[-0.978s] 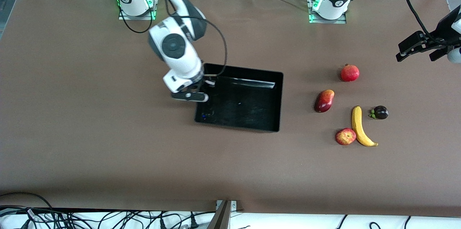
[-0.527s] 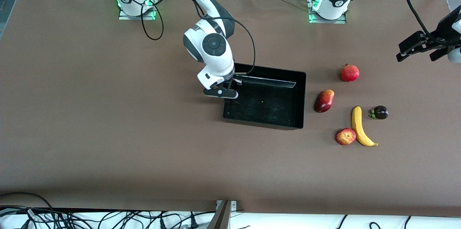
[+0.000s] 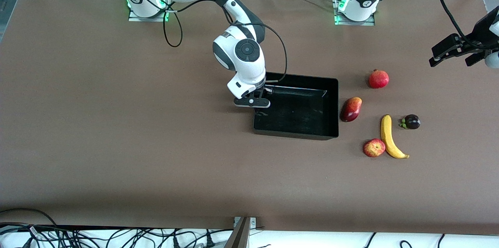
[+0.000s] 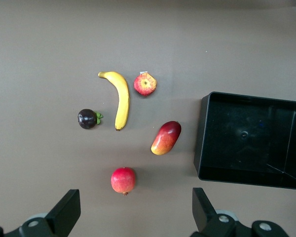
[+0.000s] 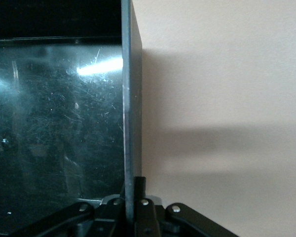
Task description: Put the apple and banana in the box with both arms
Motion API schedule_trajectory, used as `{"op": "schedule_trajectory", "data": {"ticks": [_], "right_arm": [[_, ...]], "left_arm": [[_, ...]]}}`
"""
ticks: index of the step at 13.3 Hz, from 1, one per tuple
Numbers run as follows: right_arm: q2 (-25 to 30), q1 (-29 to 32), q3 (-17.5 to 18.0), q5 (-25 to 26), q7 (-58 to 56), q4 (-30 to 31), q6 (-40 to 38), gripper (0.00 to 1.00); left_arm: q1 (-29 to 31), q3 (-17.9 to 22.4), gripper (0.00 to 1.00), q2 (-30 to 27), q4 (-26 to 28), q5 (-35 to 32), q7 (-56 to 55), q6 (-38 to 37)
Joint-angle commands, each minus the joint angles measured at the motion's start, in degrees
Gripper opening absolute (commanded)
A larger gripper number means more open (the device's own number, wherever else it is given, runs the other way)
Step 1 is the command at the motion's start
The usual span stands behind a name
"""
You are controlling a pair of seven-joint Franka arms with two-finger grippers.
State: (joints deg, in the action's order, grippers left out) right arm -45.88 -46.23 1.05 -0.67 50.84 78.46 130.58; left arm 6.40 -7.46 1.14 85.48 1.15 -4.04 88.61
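The black box (image 3: 334,107) hangs just above the table, and my right gripper (image 3: 259,98) is shut on its wall at the right arm's end. The right wrist view shows that wall (image 5: 130,98) pinched between the jaws of the right gripper (image 5: 133,185). The apple (image 3: 374,147) and the banana (image 3: 390,137) lie side by side toward the left arm's end, nearer to the camera than the box. My left gripper (image 3: 450,60) hangs open and empty in the air past the fruit. Its wrist view shows the apple (image 4: 145,84), the banana (image 4: 119,98), the box (image 4: 203,138) and its own wide-open jaws (image 4: 134,203).
A red-and-dark mango (image 3: 351,109) lies right beside the box wall at the left arm's end. A red pomegranate (image 3: 378,78) lies farther from the camera than the mango. A dark purple fruit (image 3: 411,121) sits beside the banana.
My right gripper has carried the box through the air toward the left arm's end, so it is now close to the mango. The left arm and the fruits have not moved.
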Motion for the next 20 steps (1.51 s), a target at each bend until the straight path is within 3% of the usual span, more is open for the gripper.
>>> {"op": "schedule_trajectory", "data": {"ticks": [1,6,7,8,11,16,20], "right_arm": [[-1.57,-1.93,-0.96,-0.21,-0.04,-2.09,1.08,0.0],[-2.46,-2.28,-0.96,2.07,-3.2,-2.0,2.57,0.0],[-2.46,-2.37,-0.96,2.34,-3.12,-1.91,2.48,0.7],[-2.02,-2.81,-1.04,2.69,-3.21,-2.0,2.05,1.0],[1.05,-1.67,-1.31,1.99,-3.73,-2.09,-1.19,1.0],[12.11,4.57,-1.4,1.73,-4.44,-2.17,-16.13,1.0],[20.73,10.53,-4.9,1.73,-13.19,-2.0,-30.09,1.0]], "left_arm": [[0.02,0.43,1.0,-0.35,0.12,1.31,0.87,-0.55],[0.02,0.43,1.0,-0.35,0.12,1.31,0.87,-0.55],[0.02,0.43,1.0,-0.35,0.12,1.31,0.87,-0.55],[0.02,0.43,1.0,-0.35,0.12,1.31,0.96,-0.55],[0.02,0.43,1.0,-0.35,0.12,1.31,0.96,-0.55],[-0.07,0.52,1.0,-0.35,0.12,1.31,0.96,-0.55],[-0.07,0.52,1.0,-0.35,0.12,1.31,0.96,-0.55]]}}
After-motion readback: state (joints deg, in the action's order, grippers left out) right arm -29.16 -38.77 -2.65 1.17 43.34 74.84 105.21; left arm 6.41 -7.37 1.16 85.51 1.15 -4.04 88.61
